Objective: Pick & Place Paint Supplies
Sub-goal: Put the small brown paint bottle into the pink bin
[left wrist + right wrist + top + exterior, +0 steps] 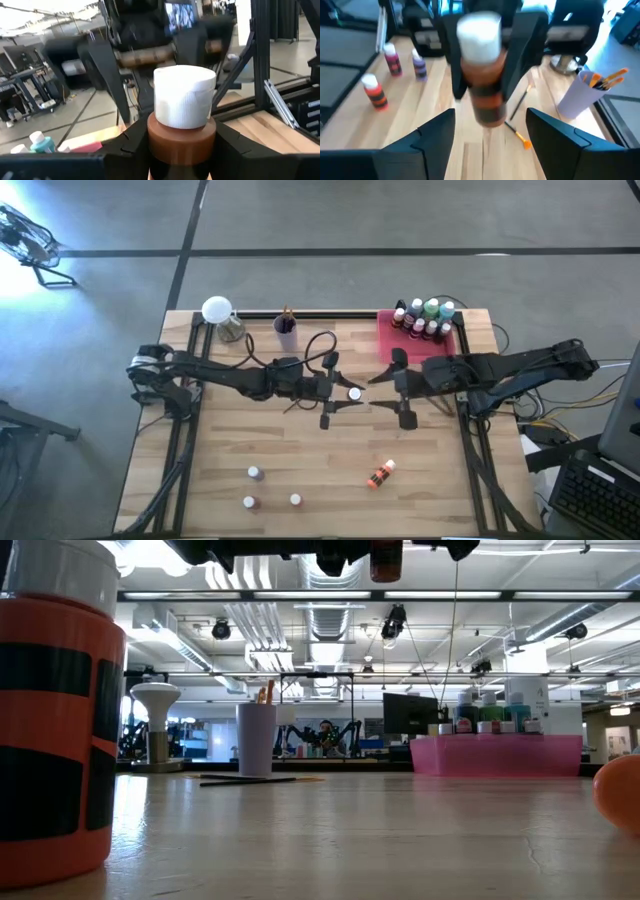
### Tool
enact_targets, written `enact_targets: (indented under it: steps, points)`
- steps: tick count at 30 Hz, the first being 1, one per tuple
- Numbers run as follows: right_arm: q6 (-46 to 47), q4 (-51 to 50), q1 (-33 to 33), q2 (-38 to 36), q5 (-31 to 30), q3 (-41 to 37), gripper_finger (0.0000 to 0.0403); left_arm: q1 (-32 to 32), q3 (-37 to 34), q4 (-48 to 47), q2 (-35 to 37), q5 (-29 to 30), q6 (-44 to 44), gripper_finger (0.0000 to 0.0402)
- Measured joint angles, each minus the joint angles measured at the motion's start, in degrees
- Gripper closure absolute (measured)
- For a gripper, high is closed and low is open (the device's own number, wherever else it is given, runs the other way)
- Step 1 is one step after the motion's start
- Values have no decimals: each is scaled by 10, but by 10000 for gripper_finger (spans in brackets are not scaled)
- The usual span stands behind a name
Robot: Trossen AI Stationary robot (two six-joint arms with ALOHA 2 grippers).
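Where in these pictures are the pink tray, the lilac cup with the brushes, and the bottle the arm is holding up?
pink tray (386,332): high view, bare left part.
lilac cup (256,739): low view, middle of its wall.
brown bottle (183,97): left wrist view, white cap.

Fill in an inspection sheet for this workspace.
Surface: wooden table.
Job's things: brown bottle held in the air; tray bottles in pink tray; loose bottles near the front; orange bottle lying down; brushes in lilac cup.
Clutter: lamp.
Pincers: left pincer shut on brown bottle; right pincer open, facing it.
Cables: cable loop above left arm.
Surroundings: keyboard, grey floor.
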State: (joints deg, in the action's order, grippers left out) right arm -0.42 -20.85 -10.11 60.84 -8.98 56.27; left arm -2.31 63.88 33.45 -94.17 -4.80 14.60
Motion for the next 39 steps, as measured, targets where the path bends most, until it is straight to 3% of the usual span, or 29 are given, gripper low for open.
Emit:
enact_targets:
  steps: [8, 20, 26, 39]
  points:
    - [0, 10, 0, -23, 0, 1, 150, 0, -5, -3, 0, 18, -39, 252]
    - [-54, 111, 0, 19, -2, 1, 138, 0, -4, 0, -1, 40, -88, 252]
    - [-75, 130, 0, 32, -31, 1, 155, 0, -4, 2, -1, 41, -86, 252]
    - [-73, 172, 0, 65, -32, 1, 194, 0, -4, 5, -1, 40, -84, 252]
